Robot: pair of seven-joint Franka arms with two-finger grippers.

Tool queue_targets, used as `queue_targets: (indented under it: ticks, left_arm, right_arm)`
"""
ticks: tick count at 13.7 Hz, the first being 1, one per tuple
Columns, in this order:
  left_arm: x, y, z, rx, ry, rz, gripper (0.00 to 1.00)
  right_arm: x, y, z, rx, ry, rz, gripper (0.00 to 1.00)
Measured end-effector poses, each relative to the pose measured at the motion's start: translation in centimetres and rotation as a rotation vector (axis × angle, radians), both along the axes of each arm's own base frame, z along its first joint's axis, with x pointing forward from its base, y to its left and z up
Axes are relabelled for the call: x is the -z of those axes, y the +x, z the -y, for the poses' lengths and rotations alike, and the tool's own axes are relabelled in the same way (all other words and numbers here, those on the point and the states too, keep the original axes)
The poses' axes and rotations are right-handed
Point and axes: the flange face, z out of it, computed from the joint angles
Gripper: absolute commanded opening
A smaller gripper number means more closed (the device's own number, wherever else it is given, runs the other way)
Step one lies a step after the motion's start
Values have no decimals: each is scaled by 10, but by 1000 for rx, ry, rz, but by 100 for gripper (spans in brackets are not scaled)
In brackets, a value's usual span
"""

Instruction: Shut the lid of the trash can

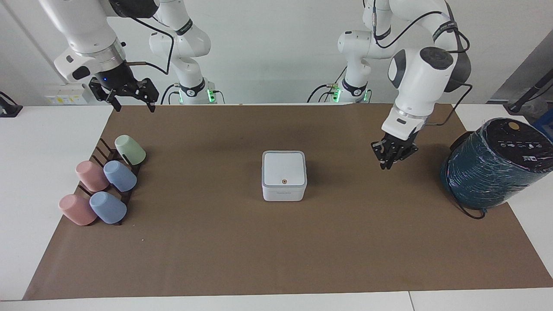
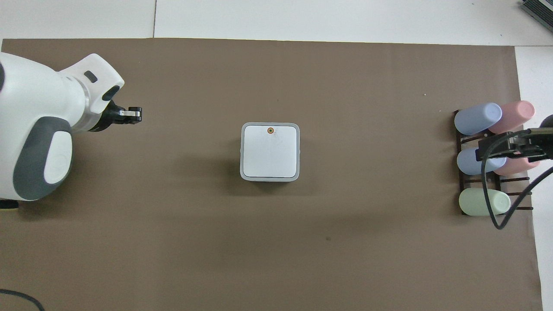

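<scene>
Looking down on the mat (image 1: 216, 259), we find the can (image 1: 284, 190) sitting squarely in the middle, with the lid (image 1: 284, 168) lying flat inside the grey rim and its orange dot (image 1: 284, 182) facing up. From how it lies, we judge the closing done, with nothing left but to clear away. The left gripper (image 1: 387, 164) hangs over bare mat between the can and the teal cylinder (image 1: 492, 168), well apart from both, and the can lies toward the right arm's end of the table from it. Its fingers look drawn close together and hold nothing. The right gripper (image 1: 129, 103) waits high over the mat's short edge on its own side, above the cup rack (image 1: 103, 185), its fingers spread wide and empty. Of the two, we reckon the left one the nearer to the can, should the lid need another press. As for the can's heading, it is square, so we cannot name a long axis; its sides run in line with the mat's edges. The dot sits at the lid's edge farther from the robots, clear in the overhead view, and the faint text on the front wall faces away from them too. So we take it that the hinge runs along the edge nearer the robots, though we cannot see it.
</scene>
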Motion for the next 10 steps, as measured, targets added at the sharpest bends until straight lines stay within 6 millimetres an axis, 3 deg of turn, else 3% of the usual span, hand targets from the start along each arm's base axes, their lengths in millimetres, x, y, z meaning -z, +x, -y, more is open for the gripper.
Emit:
queue_targets:
  ticks: [3, 4, 6, 10]
  left_arm:
    - [-40, -15, -26, -6, 9, -33, 27]
    - [-50, -19, -28, -7, 10, -43, 44]
    - [-67, -26, -29, -6, 12, -54, 60]
    - [-83, -39, -43, -28, 14, -84, 70]
  right_arm:
    - [0, 0, 0, 0, 0, 0, 100]
    - [0, 0, 0, 0, 0, 0, 100]
    - [0, 0, 0, 0, 0, 0, 100]
    - [1, 0, 0, 0, 0, -2, 100]
